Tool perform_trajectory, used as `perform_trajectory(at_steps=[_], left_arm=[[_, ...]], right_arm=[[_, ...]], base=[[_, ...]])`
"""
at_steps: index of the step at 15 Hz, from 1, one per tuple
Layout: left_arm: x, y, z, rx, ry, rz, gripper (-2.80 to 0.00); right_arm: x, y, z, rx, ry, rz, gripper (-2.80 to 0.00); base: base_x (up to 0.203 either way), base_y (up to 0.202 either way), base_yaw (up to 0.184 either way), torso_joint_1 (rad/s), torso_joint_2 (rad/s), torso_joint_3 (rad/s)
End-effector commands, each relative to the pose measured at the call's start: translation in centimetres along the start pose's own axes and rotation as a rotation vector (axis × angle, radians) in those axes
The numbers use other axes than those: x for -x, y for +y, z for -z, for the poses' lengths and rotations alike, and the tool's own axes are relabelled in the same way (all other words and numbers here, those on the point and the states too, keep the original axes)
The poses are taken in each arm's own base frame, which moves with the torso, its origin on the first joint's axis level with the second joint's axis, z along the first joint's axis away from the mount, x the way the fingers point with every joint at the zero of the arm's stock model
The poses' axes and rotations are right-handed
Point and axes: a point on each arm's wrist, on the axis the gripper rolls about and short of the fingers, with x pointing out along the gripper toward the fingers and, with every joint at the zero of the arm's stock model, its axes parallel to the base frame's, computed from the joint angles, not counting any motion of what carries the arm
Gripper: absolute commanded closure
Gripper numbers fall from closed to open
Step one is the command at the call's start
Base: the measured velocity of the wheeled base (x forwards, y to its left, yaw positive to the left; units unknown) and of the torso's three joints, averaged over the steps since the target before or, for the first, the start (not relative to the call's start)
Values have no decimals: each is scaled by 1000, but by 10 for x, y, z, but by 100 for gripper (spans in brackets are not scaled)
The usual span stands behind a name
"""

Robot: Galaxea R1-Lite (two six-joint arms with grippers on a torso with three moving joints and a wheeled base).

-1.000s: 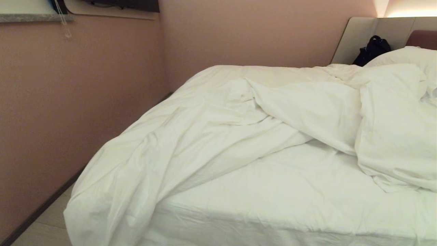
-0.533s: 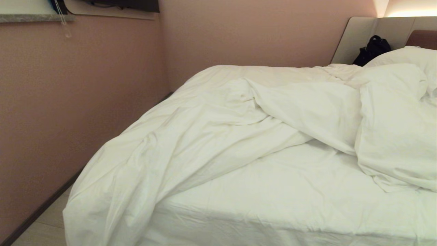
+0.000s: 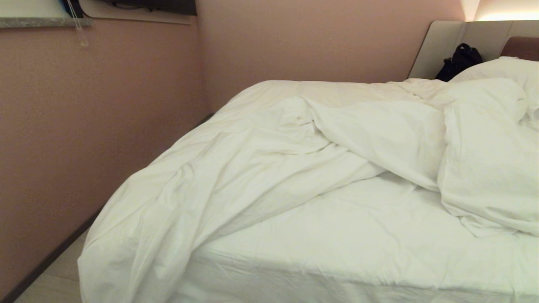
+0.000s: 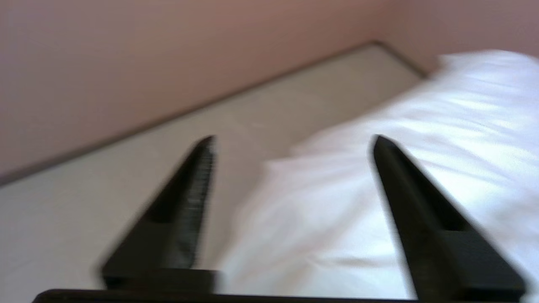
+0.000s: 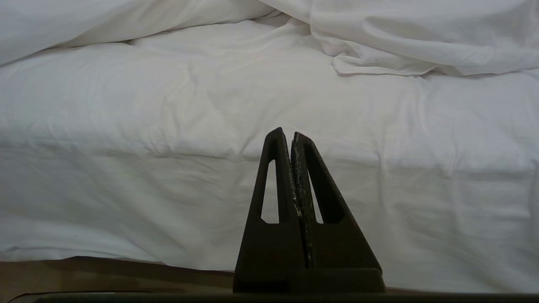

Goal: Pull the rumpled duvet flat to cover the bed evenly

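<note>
Black and pointy, the left gripper (image 4: 292,143) has its 2 fingers (image 4: 198,176) spread wide apart with nothing between them. It hangs near the left corner of the bed, over the pale floor (image 4: 126,189) and the white cloth hanging there, and it does not touch the cloth. This picture is blurry. Beside the floor, on the left, stands a pink wall (image 3: 84,126) with a dark strip along its bottom. High on that wall is a grey ledge (image 3: 42,22). Next comes the duvet (image 3: 236,168). It is big, white, puffy and full of wrinkles. At the near left corner of the bed (image 3: 337,235) it hangs down over the edge toward the floor. From there it runs up along the left side and across the far part of the bed. On the right it is bunched up in a thick fold. In the middle and near part the white sheet (image 3: 358,227) shows bare, with no duvet on it. The right gripper (image 5: 291,135) is down low in front of the near side of the bed, pointing at the sheet on the side of the mattress. Its 2 fingers are pressed tight together and hold nothing. Below the hanging edge of the sheet the floor shows. Far off on the right sits a white pillow (image 3: 505,69). Behind it are a black bag (image 3: 459,61) and the pale headboard (image 3: 442,42).
</note>
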Motion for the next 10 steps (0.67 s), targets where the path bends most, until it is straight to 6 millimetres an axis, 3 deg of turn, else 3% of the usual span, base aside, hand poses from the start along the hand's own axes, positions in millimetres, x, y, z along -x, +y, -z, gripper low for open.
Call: perform_trajectory(at_steps=[1, 5, 10], left_arm=[[14, -11, 6, 1, -24, 43, 0], [26, -19, 18, -36, -77, 59, 0], [65, -49, 38, -88, -209, 136, 0]], right_arm=[[0, 0, 0, 0, 1, 0, 0], [0, 0, 0, 0, 1, 0, 0], [0, 0, 0, 0, 1, 0, 0]], base=[[0, 0, 0, 0, 0, 0], [0, 0, 0, 0, 0, 0], [0, 0, 0, 0, 0, 0]])
